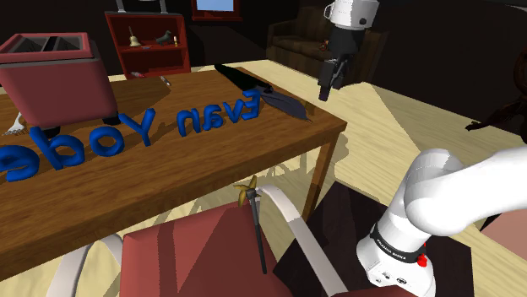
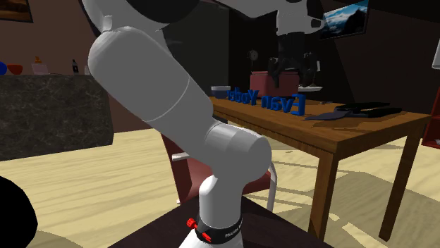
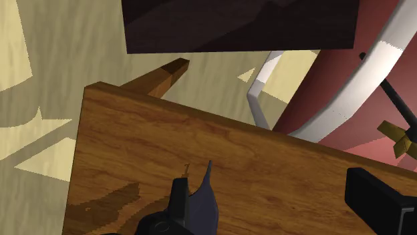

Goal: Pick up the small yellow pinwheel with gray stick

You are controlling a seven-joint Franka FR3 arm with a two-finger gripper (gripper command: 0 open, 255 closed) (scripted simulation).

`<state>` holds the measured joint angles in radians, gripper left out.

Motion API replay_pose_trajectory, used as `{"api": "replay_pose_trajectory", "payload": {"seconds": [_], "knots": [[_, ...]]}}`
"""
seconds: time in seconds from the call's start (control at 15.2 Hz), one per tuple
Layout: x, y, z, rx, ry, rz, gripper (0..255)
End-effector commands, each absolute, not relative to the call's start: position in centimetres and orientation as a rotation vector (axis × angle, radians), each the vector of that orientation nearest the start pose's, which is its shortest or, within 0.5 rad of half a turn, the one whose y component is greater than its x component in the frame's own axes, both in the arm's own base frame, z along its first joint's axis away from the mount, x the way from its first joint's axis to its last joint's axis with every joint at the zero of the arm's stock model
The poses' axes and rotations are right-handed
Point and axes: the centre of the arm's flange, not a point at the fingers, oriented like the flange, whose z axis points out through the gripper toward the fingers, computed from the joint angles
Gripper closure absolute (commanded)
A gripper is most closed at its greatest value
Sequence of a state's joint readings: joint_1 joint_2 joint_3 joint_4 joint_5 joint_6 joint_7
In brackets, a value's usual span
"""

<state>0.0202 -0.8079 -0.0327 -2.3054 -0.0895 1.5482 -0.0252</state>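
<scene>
The small yellow pinwheel (image 1: 247, 191) lies on the red chair seat (image 1: 198, 253), close under the table's front edge, its dark grey stick (image 1: 259, 240) running toward the shoulder view's bottom. In the wrist view the pinwheel (image 3: 401, 137) sits far off to one side of the fingers, beyond the table edge. My black gripper (image 1: 329, 83) hangs open high above the right end of the wooden table (image 1: 211, 173), well away from the pinwheel. Its fingers (image 3: 179, 200) stand wide apart over a dark feather (image 3: 200, 200), with nothing held. From the second exterior view the gripper (image 2: 290, 70) hovers above the tabletop.
On the table stand a red box-shaped appliance (image 1: 55, 72), blue letters (image 1: 127, 135) and the black feather (image 1: 279, 99). The chair has white armrests (image 1: 291, 224). A red shelf (image 1: 148, 42) and a dark sofa (image 1: 304, 34) stand behind. A dark counter (image 2: 49, 113) is at the second exterior view's left.
</scene>
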Motion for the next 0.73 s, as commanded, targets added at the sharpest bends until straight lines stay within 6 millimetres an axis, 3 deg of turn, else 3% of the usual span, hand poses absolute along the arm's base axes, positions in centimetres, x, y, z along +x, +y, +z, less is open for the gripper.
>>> {"api": "replay_pose_trajectory", "payload": {"seconds": [0.0, 0.66], "knots": [[29.9, -1.7, 61.9, -3.207, -0.029, -0.079, 0], [34.3, 7.5, 54.0, -3.124, 0.207, 0.180, 0]]}}
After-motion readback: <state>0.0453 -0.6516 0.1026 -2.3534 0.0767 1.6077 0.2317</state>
